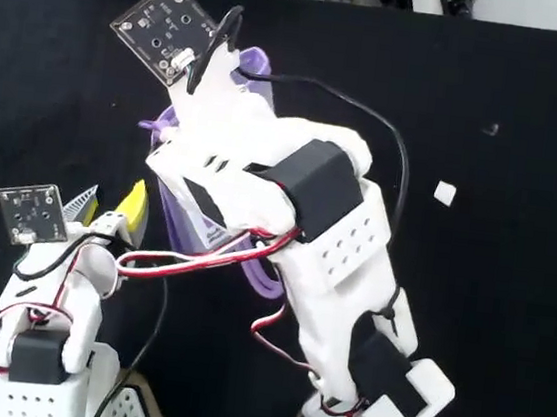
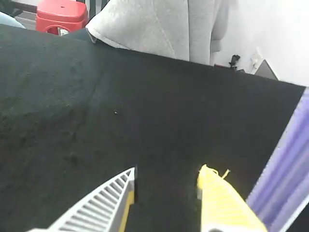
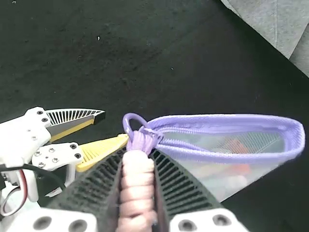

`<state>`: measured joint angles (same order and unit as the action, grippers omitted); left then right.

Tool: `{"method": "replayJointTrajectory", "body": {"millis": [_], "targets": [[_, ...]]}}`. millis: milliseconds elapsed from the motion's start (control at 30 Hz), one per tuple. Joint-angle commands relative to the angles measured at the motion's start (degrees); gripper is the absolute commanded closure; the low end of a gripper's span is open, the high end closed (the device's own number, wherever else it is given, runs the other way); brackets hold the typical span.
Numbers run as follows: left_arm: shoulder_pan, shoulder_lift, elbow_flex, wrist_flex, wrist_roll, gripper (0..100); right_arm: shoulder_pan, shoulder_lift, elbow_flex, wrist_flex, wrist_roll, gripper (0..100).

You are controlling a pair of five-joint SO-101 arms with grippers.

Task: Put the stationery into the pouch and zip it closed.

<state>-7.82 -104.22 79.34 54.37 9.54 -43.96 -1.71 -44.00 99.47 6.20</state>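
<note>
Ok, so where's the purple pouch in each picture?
High view: the purple pouch peeks out from under the big white arm, left of the middle.
Left wrist view: a purple strip at the picture's edge, beside the yellow finger.
Right wrist view: it stretches across the middle, one end pinched by the right gripper.
Shared landmark: the yellow finger next to the pouch.

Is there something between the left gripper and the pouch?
Nothing visible does. The left gripper, fingers open, is beside the pouch; only bare black table lies between its yellow finger and the purple edge.
</note>
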Motion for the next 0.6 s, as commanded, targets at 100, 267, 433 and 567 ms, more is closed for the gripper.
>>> {"method": "replayJointTrajectory", "body": {"millis": [100, 267, 433, 567], "targets": [[1.2, -0.4, -12.4, 6.0, -3.4, 78, 0.7, -2.8, -0.2, 1.3, 0.5, 98.7], [10.4, -0.4, -21.9, 15.1, -4.0, 78, 0.7, -2.8, -0.2, 1.3, 0.5, 98.7], [21.9, -0.4, -22.4, 15.6, -9.8, 78, 0.7, -3.2, -0.1, 1.5, 0.4, 98.7], [24.3, -0.4, -20.9, 15.1, -10.5, 78, 0.7, -3.3, -0.1, 1.7, 0.3, 98.8]]}}
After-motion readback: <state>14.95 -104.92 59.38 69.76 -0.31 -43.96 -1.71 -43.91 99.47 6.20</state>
